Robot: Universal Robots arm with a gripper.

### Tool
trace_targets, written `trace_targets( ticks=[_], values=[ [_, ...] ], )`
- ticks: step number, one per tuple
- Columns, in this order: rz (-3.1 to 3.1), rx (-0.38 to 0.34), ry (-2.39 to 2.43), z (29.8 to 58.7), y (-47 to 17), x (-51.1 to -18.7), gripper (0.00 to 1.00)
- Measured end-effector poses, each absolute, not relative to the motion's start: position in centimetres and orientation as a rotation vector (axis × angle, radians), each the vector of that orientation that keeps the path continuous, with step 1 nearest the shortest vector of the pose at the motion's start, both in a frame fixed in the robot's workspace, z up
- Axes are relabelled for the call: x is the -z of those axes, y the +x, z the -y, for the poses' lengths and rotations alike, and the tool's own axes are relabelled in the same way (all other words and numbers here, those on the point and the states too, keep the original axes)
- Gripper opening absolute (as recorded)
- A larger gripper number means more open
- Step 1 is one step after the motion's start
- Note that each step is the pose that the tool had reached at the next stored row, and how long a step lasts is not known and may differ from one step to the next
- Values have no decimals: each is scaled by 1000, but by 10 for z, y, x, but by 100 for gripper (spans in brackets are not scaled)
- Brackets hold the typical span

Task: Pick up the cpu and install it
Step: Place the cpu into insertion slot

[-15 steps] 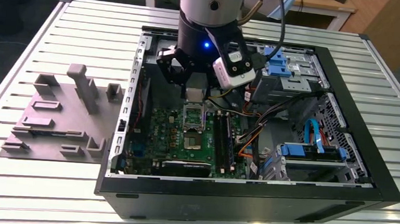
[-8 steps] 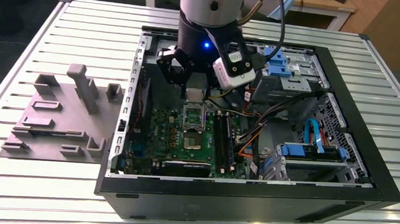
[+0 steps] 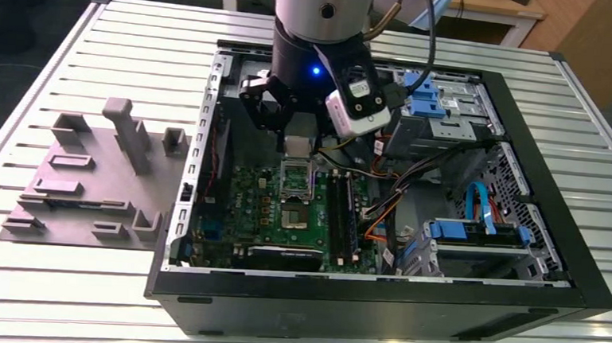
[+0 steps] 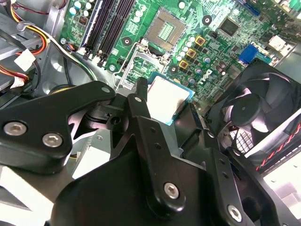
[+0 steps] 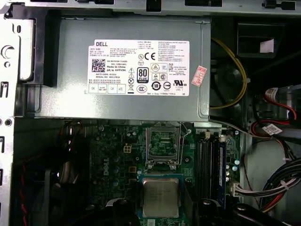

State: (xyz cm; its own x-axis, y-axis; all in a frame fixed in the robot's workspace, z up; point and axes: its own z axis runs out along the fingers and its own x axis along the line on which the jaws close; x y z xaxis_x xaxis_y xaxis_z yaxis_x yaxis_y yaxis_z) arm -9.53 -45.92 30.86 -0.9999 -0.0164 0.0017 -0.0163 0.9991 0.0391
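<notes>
The end effector (image 3: 296, 135) is closed on the cpu (image 5: 161, 197), gripping its opposite edges over the green board (image 5: 113, 155), near the open socket (image 5: 162, 142). The chip appears light, rigid, thin and fragile, so edge contact seems the safe hold.

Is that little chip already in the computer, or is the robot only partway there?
Partway. Picked up: the small square silvery-grey cpu sits clamped between the arm's black fingers, hanging above the green motherboard inside the open black computer case. Not installed: the square metal-framed socket is open and empty.
</notes>
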Motion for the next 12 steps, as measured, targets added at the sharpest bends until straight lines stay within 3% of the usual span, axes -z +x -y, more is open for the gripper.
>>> trace_targets(
  ticks=[12],
  values=[
    [3139,61,26,465,-93,-291,47]
  ],
)
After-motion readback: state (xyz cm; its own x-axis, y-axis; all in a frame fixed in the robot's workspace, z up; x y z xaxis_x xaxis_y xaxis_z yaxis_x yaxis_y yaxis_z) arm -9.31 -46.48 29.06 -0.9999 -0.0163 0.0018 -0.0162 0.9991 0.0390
